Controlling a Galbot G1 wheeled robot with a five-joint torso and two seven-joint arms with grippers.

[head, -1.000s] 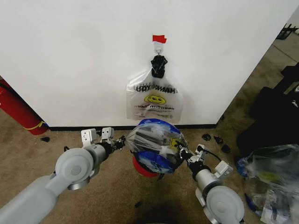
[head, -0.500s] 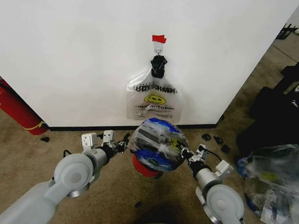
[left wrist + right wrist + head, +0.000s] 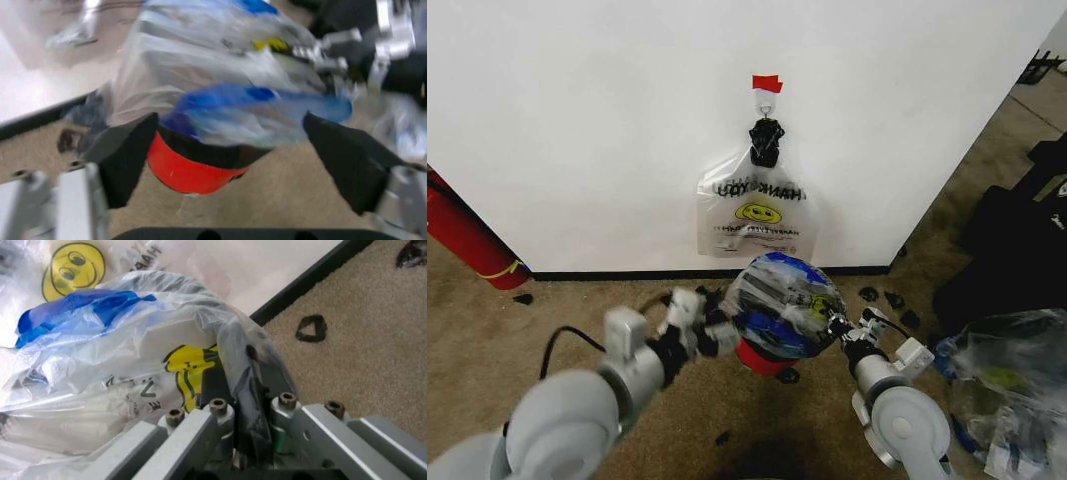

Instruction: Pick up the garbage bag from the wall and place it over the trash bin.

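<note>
Right jaws: my right gripper [image 3: 243, 437] was pinched on a fold of the garbage bag [image 3: 785, 305], metal fingers pressed together with dark film between them, at the bag's right side.

Left jaws: my left gripper [image 3: 230, 160] stood spread wide, its two black pads [image 3: 127, 155] either side of the bin with nothing between them touching; in the head view it [image 3: 712, 335] sat just beside the bag's left side, apart from the plastic.

Bag: draped as a dome over the top of the trash bin [image 3: 190, 170], blue patches and yellow smiley print showing; the bin's black band and red base were uncovered below the hem.

Bin: on the carpet [image 3: 627, 295] near the wall [image 3: 577, 120], below the hook.

Key relation: the loose left hem lay straight ahead of my open left jaws, nearer to them than to the right, which already had its side.

Judgement: the cover looked mostly on, though not yet drawn down the sides.

Other bag: the whitish smiley bag [image 3: 757, 215] hung on the hook.
</note>
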